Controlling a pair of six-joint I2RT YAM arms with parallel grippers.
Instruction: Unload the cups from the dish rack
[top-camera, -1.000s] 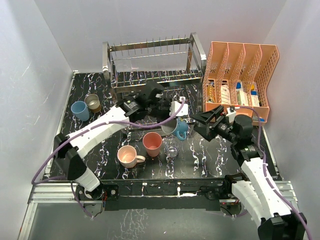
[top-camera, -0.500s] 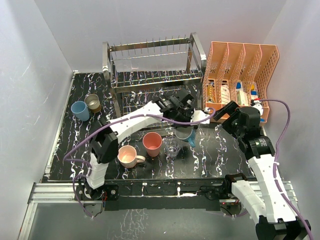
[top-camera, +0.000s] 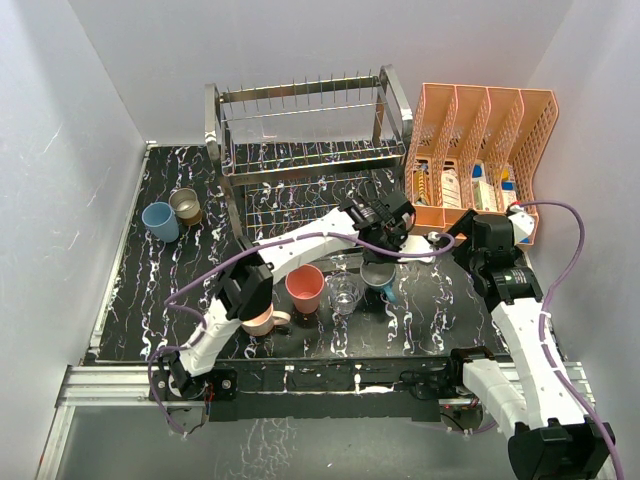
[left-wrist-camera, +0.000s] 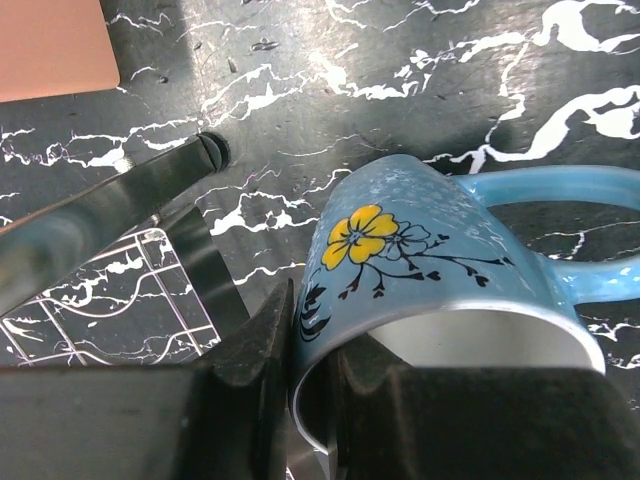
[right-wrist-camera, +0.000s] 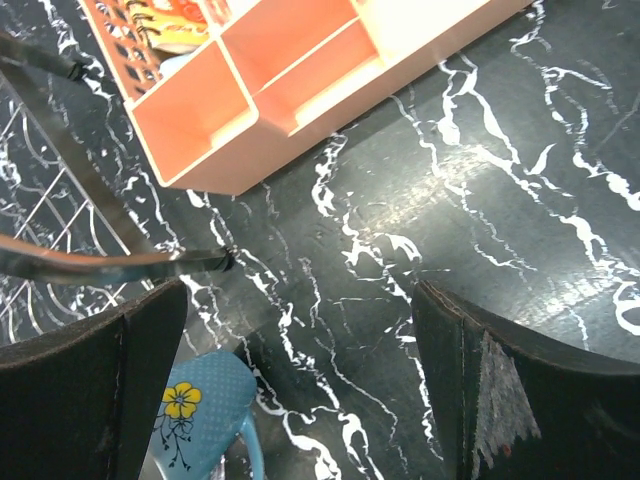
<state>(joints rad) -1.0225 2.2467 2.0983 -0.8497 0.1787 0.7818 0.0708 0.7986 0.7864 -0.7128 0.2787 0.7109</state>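
My left gripper (top-camera: 380, 257) is shut on the rim of the teal handled mug (top-camera: 381, 280), right of the clear glass tumbler (top-camera: 345, 293). In the left wrist view the gripper (left-wrist-camera: 310, 400) pinches the mug's wall (left-wrist-camera: 420, 250), which bears a yellow flower. My right gripper (top-camera: 443, 240) is open and empty just right of the mug; its wrist view shows the gripper (right-wrist-camera: 300, 390) over bare table with the mug (right-wrist-camera: 195, 420) at lower left. The salmon-red tumbler (top-camera: 305, 288) and pale pink mug (top-camera: 256, 318) stand mid-table. The light blue tumbler (top-camera: 158, 220) and tan cup (top-camera: 185, 205) stand far left. The dish rack (top-camera: 310, 130) holds no cups.
The orange file organiser (top-camera: 480, 150) stands at back right, close to my right gripper, and shows in the right wrist view (right-wrist-camera: 300, 80). The rack's chrome foot (left-wrist-camera: 100, 220) lies beside the held mug. The left arm reaches across over the pink mug.
My left arm has lowered the teal mug beside the glass tumbler. My right arm has drawn back to the right.
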